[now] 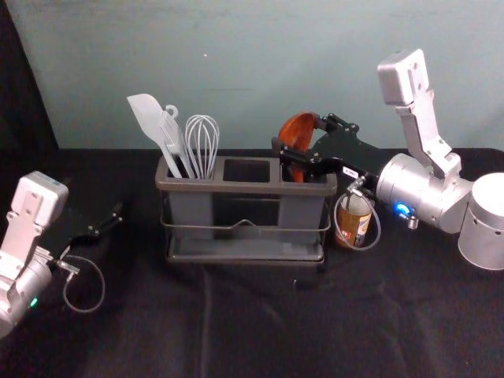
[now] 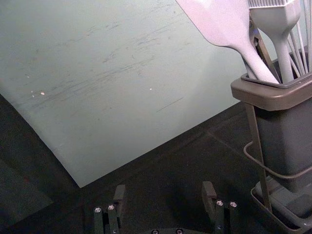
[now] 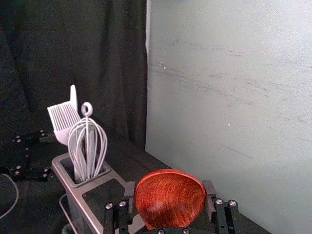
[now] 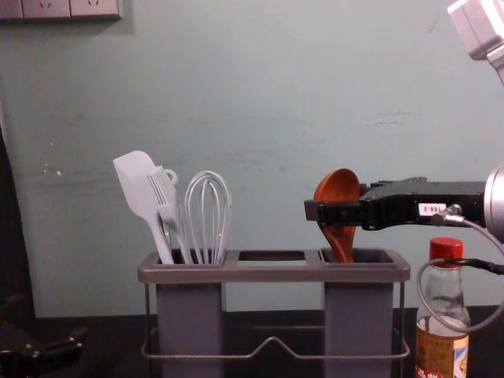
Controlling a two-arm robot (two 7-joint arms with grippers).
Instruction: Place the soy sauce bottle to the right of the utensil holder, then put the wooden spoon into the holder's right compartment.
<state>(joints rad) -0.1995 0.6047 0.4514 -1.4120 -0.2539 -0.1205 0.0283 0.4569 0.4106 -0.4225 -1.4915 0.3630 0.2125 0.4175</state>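
Note:
My right gripper (image 1: 285, 160) is at the holder's right end, shut on the wooden spoon (image 1: 298, 131). In the right wrist view the spoon's bowl (image 3: 169, 197) fills the space between the fingers of the right gripper (image 3: 168, 194). The chest view has the spoon (image 4: 339, 189) upright, slightly tilted, its lower end inside the right compartment (image 4: 358, 315) of the utensil holder (image 4: 274, 273). The soy sauce bottle (image 4: 442, 315), red-capped, stands right of the holder, partly behind a cable. My left gripper (image 1: 109, 224) is left of the holder; in its wrist view the left gripper (image 2: 163, 195) is open and empty.
A white spatula (image 4: 138, 185), a brush (image 4: 164, 197) and a whisk (image 4: 208, 213) stand in the holder's left compartment. The wall (image 1: 260, 71) rises behind the black-covered table (image 1: 236, 331). The right forearm reaches over the bottle.

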